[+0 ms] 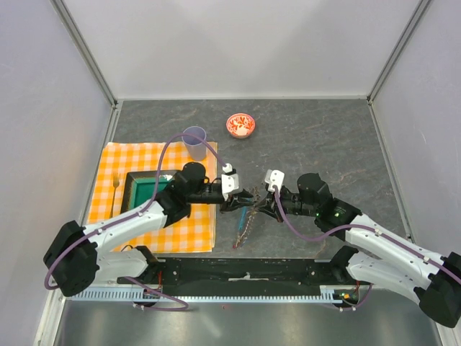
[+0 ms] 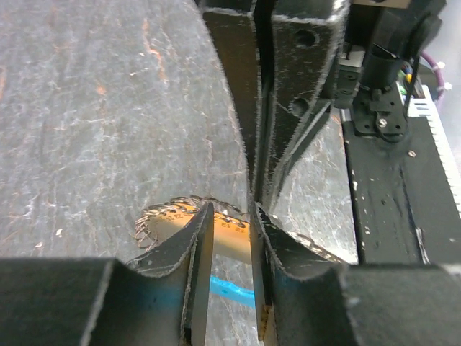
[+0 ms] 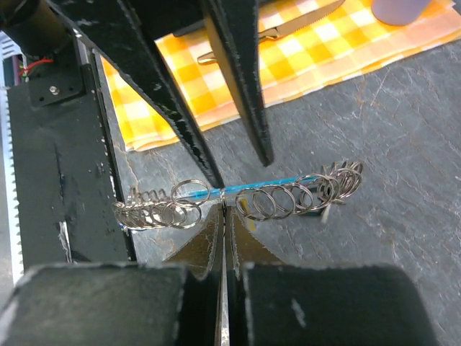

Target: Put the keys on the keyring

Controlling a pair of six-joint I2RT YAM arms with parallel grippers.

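Looking down from above, we see the two arms meet over the middle of the dark grey counter [image 1: 324,144]. The keyring [image 3: 252,189] is held well above the counter between them. It is a thin wire with a light-blue piece along it. Lots of small silver rings [image 3: 277,198] are strung on the wire in a row.

The right end effector [image 3: 224,213] is shut tight. Its two tips press together right on the wire, next to the blue piece, so it is pinching the keyring.

The left end effector [image 2: 232,216] is partly open and has hold of nothing. There is a gap between its fingers [image 3: 245,86], and they point down at the keyring, close to the right tips. A yellow tag [image 2: 229,232] shows in that gap, with the blue piece below it.

An orange checked cloth [image 1: 108,162] lies to the left with a green tray [image 1: 140,191], a fork [image 1: 115,187] and a knife [image 3: 288,29]. A pale cup [image 1: 194,140] and a small red bowl [image 1: 240,125] stand farther back.
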